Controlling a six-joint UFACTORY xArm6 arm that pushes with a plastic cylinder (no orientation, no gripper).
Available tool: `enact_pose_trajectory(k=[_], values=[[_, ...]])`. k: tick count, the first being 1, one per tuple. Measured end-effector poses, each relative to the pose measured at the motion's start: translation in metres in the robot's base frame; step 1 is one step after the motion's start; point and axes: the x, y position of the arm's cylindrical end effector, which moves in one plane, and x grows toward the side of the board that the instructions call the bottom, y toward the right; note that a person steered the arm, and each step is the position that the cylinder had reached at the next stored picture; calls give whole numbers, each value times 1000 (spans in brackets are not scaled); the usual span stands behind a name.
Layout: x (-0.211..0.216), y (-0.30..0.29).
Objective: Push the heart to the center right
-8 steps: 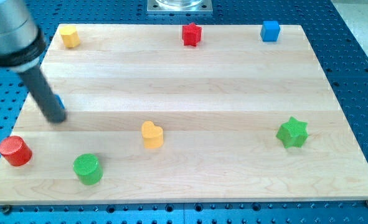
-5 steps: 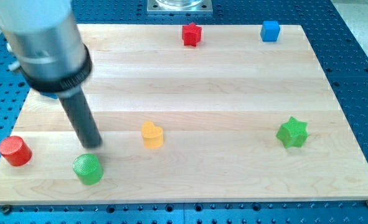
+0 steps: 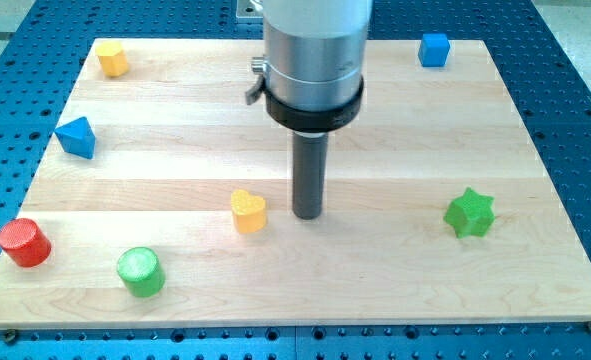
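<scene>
Our tip (image 3: pixel 308 215) stands just right of the yellow heart (image 3: pixel 248 211), lower centre of the frame, lobes upward. We have no pincer. Bare board (image 3: pixel 375 260) stretches right to the green star (image 3: pixel 469 213).

- The tip (image 3: pixel 308 214) stands just right of the yellow heart (image 3: pixel 248 211), on its rightward path
- Beyond it, only the green star (image 3: pixel 470 213) interrupts bare board (image 3: pixel 395 150)

Place: a robotics lab test station.
Evidence: a pale wooden bench (image 3: pixel 395 280) resting on a blue perforated metal base (image 3: pixel 575 90).
Fixture: a grey metal mounting plate (image 3: pixel 247 10) at the view's top edge.
</scene>
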Motion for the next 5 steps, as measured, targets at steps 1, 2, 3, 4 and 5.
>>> enact_pose_trajectory(k=[1,2,3,4,5], values=[[42,1],[44,-37],[-4,-39],[21,-45],[44,-26]])
